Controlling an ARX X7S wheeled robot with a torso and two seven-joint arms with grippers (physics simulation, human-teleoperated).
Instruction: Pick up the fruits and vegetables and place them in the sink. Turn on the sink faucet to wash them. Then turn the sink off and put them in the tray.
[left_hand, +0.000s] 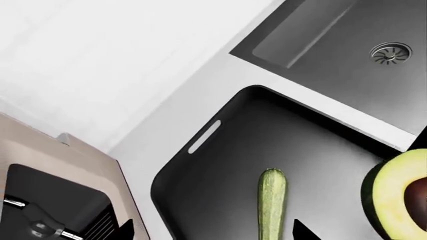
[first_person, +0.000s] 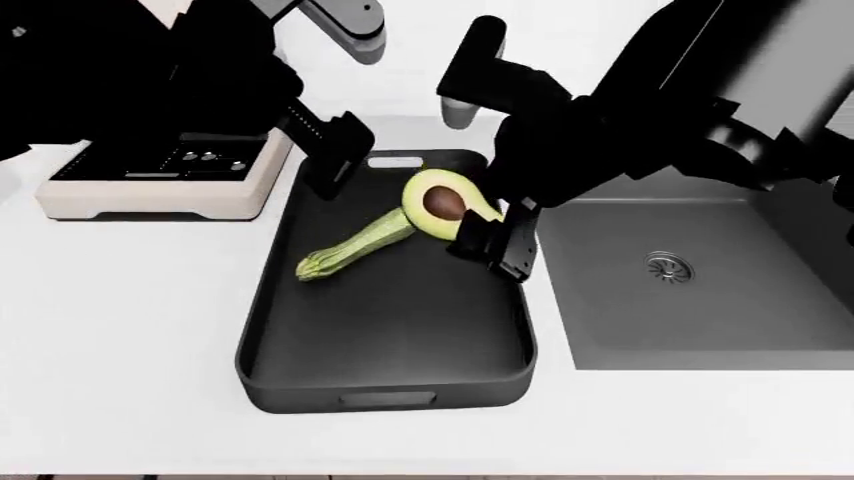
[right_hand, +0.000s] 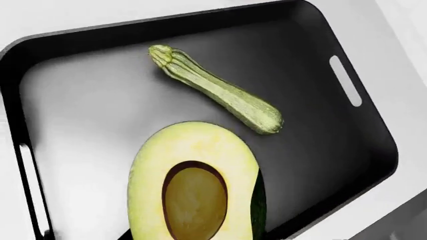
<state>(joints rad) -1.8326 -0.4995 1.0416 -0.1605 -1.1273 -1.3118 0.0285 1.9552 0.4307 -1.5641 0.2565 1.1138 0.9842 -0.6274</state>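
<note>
The white table (first_person: 120, 300) carried everything. Set into it beside the tray was the sink (first_person: 747, 320), dark grey and holding nothing. The tray (first_person: 387, 385) itself, shallow and black, held only the zucchini. The zucchini (first_person: 358, 243) lay flat near the tray's middle, apart from any pincer; it looked stiff, light and smooth-skinned, best taken across its middle. The avocado (first_person: 441, 203), cut face and pit up, was over the tray's far half, close beside the zucchini's end. The right pincer (first_person: 487, 245) appeared to have it clamped by the skin sides. Its rind looked firm, the flesh easily bruised. Whether the left pincer (first_person: 334, 160), over the tray's far rim, was parted could not be told.
</note>
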